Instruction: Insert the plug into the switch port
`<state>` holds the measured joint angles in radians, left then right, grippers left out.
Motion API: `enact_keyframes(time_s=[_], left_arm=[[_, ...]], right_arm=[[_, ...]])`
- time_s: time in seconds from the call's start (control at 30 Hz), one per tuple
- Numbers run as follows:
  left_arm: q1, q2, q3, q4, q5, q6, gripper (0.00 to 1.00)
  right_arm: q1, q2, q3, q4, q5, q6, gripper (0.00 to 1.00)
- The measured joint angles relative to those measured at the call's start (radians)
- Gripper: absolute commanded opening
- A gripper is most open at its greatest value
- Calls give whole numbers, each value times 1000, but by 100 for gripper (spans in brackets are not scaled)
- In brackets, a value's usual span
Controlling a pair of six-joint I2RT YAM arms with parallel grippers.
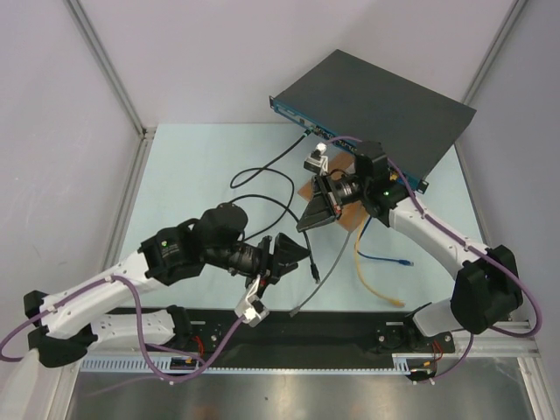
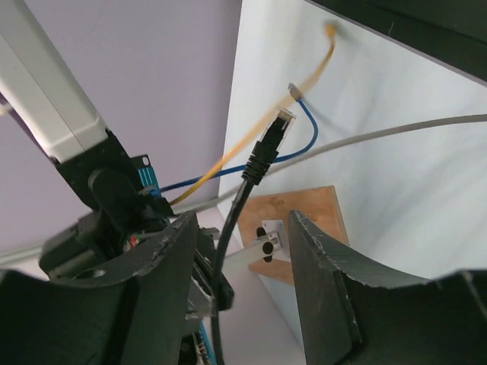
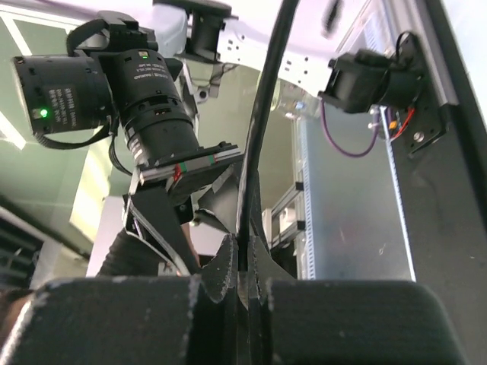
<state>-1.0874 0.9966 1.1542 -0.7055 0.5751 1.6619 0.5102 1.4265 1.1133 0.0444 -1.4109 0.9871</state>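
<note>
In the top view, the switch [image 1: 376, 92] is seen at 1 o'clock on the table [image 1: 192, 175], lying flat, with its teal front face turned toward 8 o'clock. The right gripper [image 1: 311, 217] is placed near the table's middle, just off that face, over a wooden board [image 1: 352, 217]. The left gripper [image 1: 296, 254] is found at 7 o'clock from it, close by. Neither pair of jaws can be read from above.

What the top view hides is supplied by the right wrist view. The right gripper [image 3: 243, 255] is clenched on a black cable [image 3: 262, 114], which rises from between the pressed fingers toward 12 o'clock. The left arm's wrist is seen opposite, at 10 o'clock.

The plug [image 2: 275, 125] is shown clearly only in the left wrist view. It is a clear-tipped connector on the end of the black cable, held in the air and pointing toward 1 o'clock. The left gripper [image 2: 242, 220] is seen with its fingers [image 2: 152, 281] parted. The cable runs up through the gap, nearer the 9 o'clock finger, and no squeeze from both sides is seen.

Beyond the plug, a yellow cable [image 2: 228, 156], a blue cable [image 2: 308, 133] and a grey cable [image 2: 396, 129] are seen lying on the table.
</note>
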Motion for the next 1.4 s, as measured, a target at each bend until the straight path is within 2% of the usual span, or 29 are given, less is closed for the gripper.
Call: enact_keyframes(time_s=[0.23,0.5,0.6,0.63,0.7,0.73,0.77,0.87,0.93,1.1,1.27,1.4], left_arm=[[-14,32,-2,21,0,76,54],[-45,87,-2,31,0,152,37],[-56,100,-2,30,-2,176,22],[-57,105,-2,29,-4,182,6],[-58,111,-2,29,-8,190,0],[-58,111,-2,31,-11,189,0],[-58,109,-2,33,-15,182,0],[-59,98,-4,44,-23,125,0],[-60,81,-14,62,-32,43,0],[-63,51,-19,147,-122,-301,0],[-45,72,14,212,-294,-699,0],[11,104,68,219,-391,-999,0]], right_arm=[[30,32,0,16,-13,9,0],[45,38,0,21,-13,13,0],[54,42,4,22,-17,14,0],[56,43,5,22,-19,14,0],[58,43,8,24,-21,14,12],[57,43,12,26,-21,14,30],[53,45,19,24,-21,13,38],[13,57,81,-24,-4,-36,54],[-46,71,169,-95,30,-94,63],[-195,72,358,-220,142,-216,68],[-315,18,420,-344,206,-320,69],[-371,-46,426,-501,225,-441,76]])
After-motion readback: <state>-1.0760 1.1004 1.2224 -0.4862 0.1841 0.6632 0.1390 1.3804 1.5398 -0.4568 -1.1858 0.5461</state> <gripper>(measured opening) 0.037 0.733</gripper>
